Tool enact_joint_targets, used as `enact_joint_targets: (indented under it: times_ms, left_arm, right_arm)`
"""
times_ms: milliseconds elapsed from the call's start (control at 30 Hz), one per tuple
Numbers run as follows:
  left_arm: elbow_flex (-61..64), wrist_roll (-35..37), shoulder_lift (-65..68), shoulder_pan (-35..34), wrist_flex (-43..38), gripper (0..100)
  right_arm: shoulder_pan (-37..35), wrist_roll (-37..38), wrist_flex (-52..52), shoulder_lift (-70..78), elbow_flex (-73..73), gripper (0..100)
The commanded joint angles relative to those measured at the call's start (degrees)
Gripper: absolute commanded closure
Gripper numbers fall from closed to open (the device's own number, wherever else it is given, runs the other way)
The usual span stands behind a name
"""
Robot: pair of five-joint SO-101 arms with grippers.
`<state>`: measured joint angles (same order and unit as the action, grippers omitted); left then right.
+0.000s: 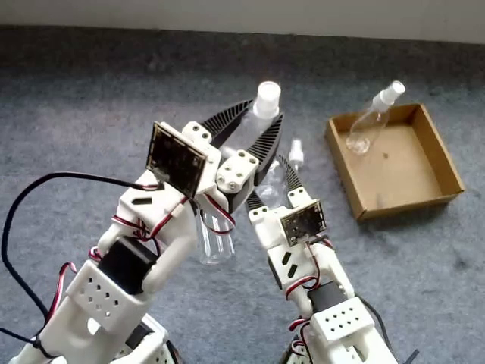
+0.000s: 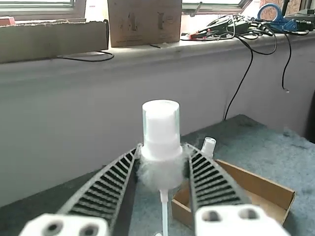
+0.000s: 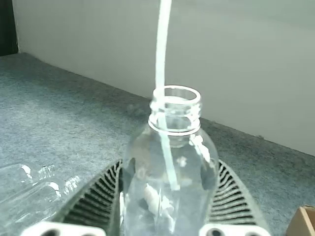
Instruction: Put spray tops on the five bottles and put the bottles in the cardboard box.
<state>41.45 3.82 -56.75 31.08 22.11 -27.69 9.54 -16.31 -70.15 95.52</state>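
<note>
Two white arms [image 1: 144, 250] with black ribbed fingers [image 1: 227, 115], black servos [image 1: 125, 265], red and black cables [image 1: 83, 176]

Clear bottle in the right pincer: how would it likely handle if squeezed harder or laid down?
The clear bottle looks empty and thin-walled, so probably light and apt to dent under a hard squeeze. Its smooth round sides may slip, and laid flat it would likely roll.

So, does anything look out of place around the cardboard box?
No. The bottle in the cardboard box stands upright, and its spray top sticks out above the box's walls.
</note>
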Motion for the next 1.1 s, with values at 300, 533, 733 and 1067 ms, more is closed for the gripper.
enact_joint_targets:
  times_ms: [300, 533, 733, 1067]
  left_arm:
    - [14.37, -0.62, -1.19, 2.86, -9.14, 99]
    - [17.71, -0.53, -1.27, 2.95, -9.14, 99]
    - [23.78, -0.53, -8.84, 2.95, -9.14, 99]
    - [29.76, 0.62, -15.78, 2.95, -9.14, 99]
  right_arm:
    - [-0.4, -0.62, 0.22, -0.92, 10.07, 89.0]
    - [-0.4, -0.7, 1.8, -0.92, 10.07, 89.0]
    - [-0.48, -3.96, 2.15, -0.92, 9.89, 89.0]
    - [-0.31, -7.03, 6.73, -0.92, 7.16, 89.0]
